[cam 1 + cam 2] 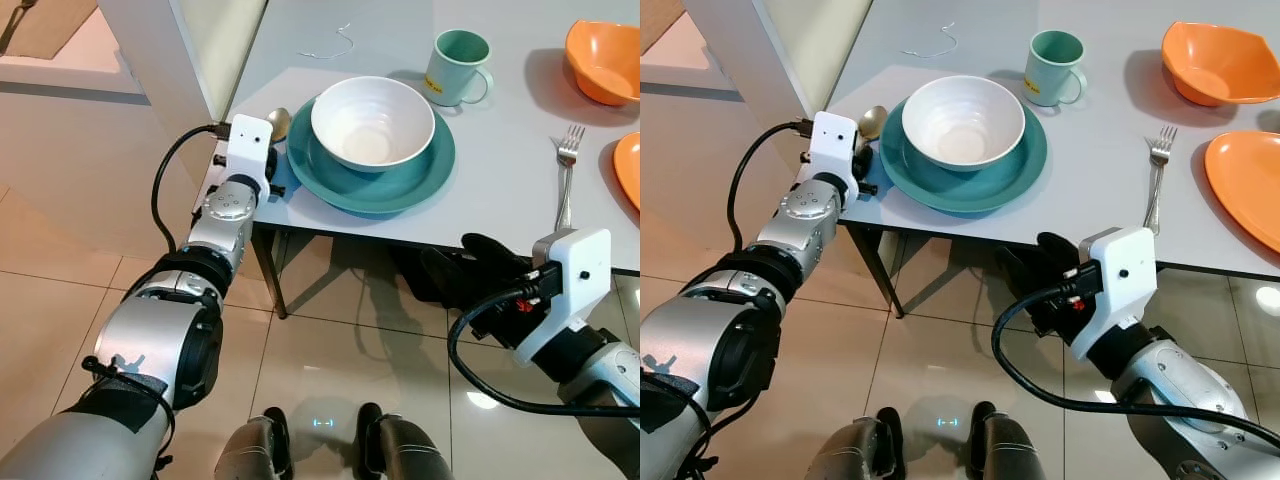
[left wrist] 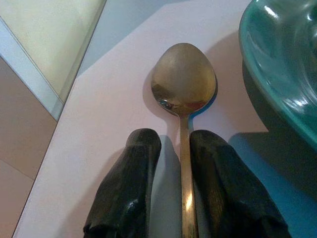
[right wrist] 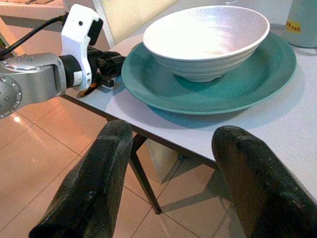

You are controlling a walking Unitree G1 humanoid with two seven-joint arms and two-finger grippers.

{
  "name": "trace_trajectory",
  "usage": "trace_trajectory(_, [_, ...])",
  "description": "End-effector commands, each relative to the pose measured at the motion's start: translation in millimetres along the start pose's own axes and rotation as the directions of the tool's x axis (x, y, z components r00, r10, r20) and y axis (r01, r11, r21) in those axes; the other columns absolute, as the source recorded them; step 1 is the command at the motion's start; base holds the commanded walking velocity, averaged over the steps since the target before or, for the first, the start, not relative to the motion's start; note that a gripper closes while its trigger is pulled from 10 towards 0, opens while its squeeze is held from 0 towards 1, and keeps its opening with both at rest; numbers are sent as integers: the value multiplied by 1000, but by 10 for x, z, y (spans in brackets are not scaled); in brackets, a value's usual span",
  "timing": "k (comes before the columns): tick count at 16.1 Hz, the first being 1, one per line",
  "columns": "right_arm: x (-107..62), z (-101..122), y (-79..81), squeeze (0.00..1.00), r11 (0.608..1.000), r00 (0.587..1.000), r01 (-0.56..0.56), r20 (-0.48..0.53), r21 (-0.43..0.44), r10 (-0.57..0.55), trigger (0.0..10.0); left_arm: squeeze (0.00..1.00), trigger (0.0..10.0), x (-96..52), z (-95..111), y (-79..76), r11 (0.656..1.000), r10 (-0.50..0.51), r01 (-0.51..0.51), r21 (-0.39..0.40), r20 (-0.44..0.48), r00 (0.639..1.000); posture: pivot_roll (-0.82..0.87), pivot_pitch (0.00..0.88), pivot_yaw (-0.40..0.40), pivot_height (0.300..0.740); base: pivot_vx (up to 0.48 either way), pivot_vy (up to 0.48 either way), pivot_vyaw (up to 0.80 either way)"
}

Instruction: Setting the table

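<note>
Left wrist view shows the left gripper (image 2: 181,186) with its black fingers narrowly closed around the handle of a dull metal spoon (image 2: 184,94), lying on the pale grey table (image 2: 99,124) just beside the teal plate (image 2: 282,64).

Left end effector (image 2: 168,173) stretched forward, fingers nearly closed; right end effector (image 3: 168,173) held low, fingers spread.

The floor (image 1: 60,290) has big shiny tan tiles, and a light glints on it under the worktop. A pale wall (image 1: 210,50) stands at the far left, next to the worktop's corner. A thin bent wire (image 1: 335,45) lies on the worktop, well back from the near edge. A dark metal leg (image 1: 270,275) holds the worktop up at the corner.
</note>
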State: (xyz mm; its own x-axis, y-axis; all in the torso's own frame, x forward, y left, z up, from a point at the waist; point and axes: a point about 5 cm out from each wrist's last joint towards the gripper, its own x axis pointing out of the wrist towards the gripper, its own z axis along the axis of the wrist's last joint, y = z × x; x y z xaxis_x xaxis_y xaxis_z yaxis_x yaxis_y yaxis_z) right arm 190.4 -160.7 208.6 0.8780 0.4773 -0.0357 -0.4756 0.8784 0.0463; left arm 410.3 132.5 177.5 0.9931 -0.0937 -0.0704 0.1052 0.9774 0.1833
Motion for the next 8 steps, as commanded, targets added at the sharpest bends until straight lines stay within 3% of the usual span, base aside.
trace_trajectory(1, [-5,20,21,0,1000,1000,-14,8,0,14,10000,690,10000,7,41,39,1000,18,-18,-8,19,1000,-232,255,11,740,0,0,0])
trace_trajectory(2, [6,26,20,0,1000,1000,-16,14,0,16,10000,318,10000,13,91,57,999,28,-27,-20,44,999,-224,250,10,740,0,0,0])
trace_trajectory(3, [40,44,14,0,1000,999,-10,40,8,10,10000,0,10000,23,271,134,996,59,-48,-79,140,988,-195,237,3,740,0,0,0])
trace_trajectory(5, [72,61,1,0,1000,997,10,75,24,-12,10000,0,10000,23,412,195,992,71,-48,-115,210,975,-159,221,-5,740,0,0,0])
trace_trajectory(7, [162,57,-67,0,991,982,120,138,63,-127,10000,0,10000,-10,552,148,999,9,7,-54,293,956,-97,196,0,740,0,0,0])
trace_trajectory(8, [209,39,-94,0,983,974,164,147,81,-174,10000,0,10000,-85,613,126,998,-14,38,-56,376,926,-77,185,6,740,0,0,0])
